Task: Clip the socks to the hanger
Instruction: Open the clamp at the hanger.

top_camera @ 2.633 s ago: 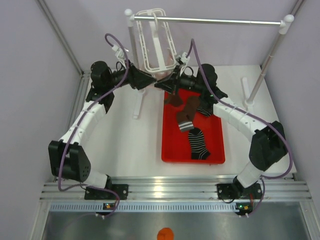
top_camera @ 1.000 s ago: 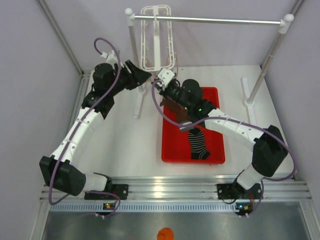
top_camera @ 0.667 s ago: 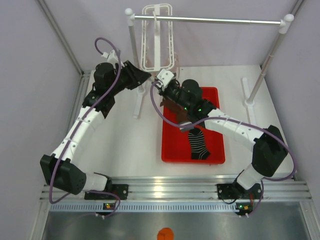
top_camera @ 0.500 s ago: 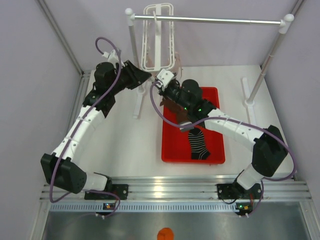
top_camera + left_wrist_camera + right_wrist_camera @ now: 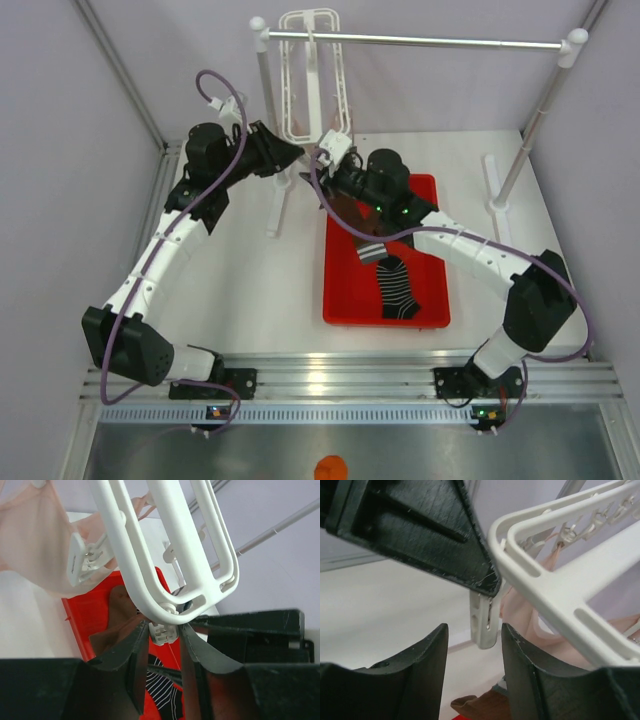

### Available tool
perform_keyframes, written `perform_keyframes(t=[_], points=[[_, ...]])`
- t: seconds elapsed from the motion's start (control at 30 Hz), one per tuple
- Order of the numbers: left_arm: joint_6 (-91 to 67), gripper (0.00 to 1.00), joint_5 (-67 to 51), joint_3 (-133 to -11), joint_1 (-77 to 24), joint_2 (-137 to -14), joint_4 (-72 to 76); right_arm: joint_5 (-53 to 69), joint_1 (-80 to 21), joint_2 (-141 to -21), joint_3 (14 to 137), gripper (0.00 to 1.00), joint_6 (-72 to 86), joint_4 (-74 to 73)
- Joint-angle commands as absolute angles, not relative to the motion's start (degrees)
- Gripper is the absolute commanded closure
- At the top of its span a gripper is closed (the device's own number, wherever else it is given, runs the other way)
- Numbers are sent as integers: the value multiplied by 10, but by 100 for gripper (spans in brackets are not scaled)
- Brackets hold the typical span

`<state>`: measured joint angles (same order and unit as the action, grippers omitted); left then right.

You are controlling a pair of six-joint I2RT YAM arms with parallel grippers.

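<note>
Left gripper [image 5: 163, 630] narrowed, pinching a peg [image 5: 164, 633] at the lower corner of the hanger [image 5: 313, 80], upper centre of the top view. Right gripper [image 5: 473, 630] half open, empty, just beside that peg. Brown sock [image 5: 348, 212] below it; clipped or not, can't tell. Other socks [image 5: 396, 286] in red tray [image 5: 345, 300], centre.

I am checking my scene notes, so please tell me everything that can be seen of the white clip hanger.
The hanger is a white, plastic-looking rectangular frame of open lattice bars with rounded corners. It hangs from the metal crossbar at the back of the table. Small white pegs dangle under it, and pale pink fabric hangs at one of them. The left gripper flanks the corner peg and squeezes it.
</note>
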<state>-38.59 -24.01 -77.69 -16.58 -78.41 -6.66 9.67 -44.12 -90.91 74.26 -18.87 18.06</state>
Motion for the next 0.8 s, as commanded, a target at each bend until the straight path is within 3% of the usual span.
perform_keyframes(t=[0.0, 0.1, 0.3, 0.47, 0.77], points=[[-350, 100, -282, -781, -165, -785, -17, 184, -408, -913, 798, 54, -128, 163], [-336, 100, -287, -780, -165, -785, -16, 227, -390, -925, 823, 53, -100, 150], [-322, 100, -287, -779, -162, -787, -17, 307, -367, -922, 831, 41, -59, 125], [-313, 100, -307, -781, -158, -790, -10, 351, -354, -929, 838, 45, -37, 113], [-304, 100, -316, -779, -158, -789, -16, 327, -361, -956, 879, 48, -31, 109]])
